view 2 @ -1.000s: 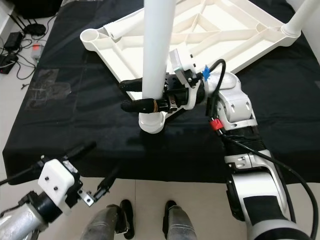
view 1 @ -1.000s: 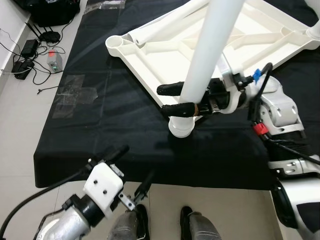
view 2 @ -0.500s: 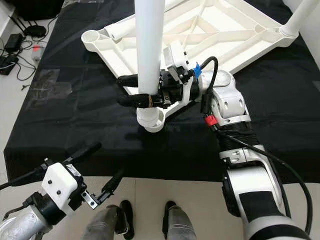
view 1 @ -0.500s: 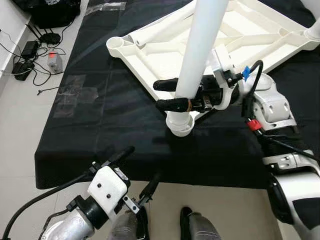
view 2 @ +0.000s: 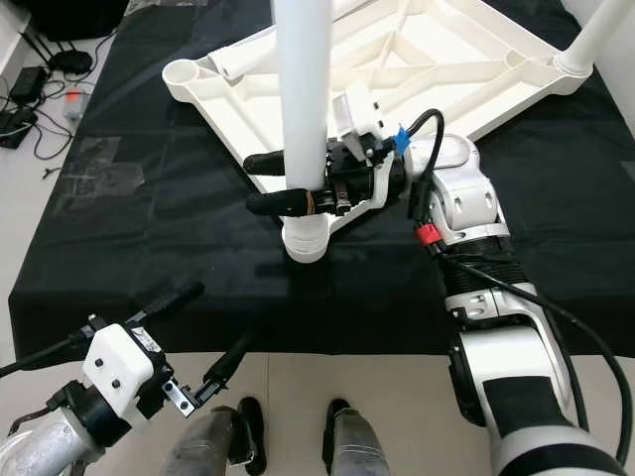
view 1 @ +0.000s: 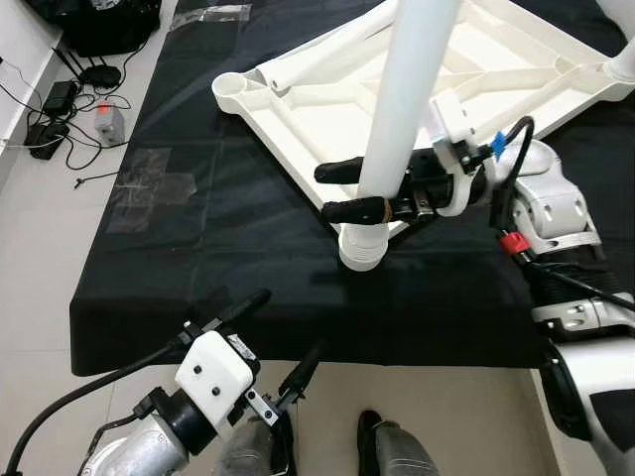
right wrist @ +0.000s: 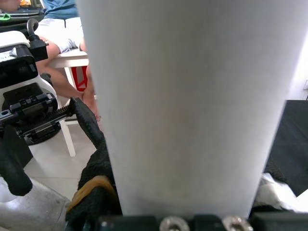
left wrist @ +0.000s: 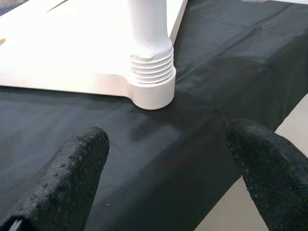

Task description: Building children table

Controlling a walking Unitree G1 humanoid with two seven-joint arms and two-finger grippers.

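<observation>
Right claw [view 1: 349,190] grips the leg [view 1: 402,119]; I keep it upright, twisting into the corner socket [view 1: 361,250].

Right white arm reaches forward and inward across the body, wrist turned sideways; right gripper [view 1: 359,190] has its two long black fingers clamped on either side of the upright white plastic table leg [view 1: 402,109], low on the shaft. Left silver arm is bent low near the body, wrist tilted up; left gripper [view 1: 266,332] hangs free, fingers [left wrist: 79,166] spread wide apart, holding nothing.
</observation>
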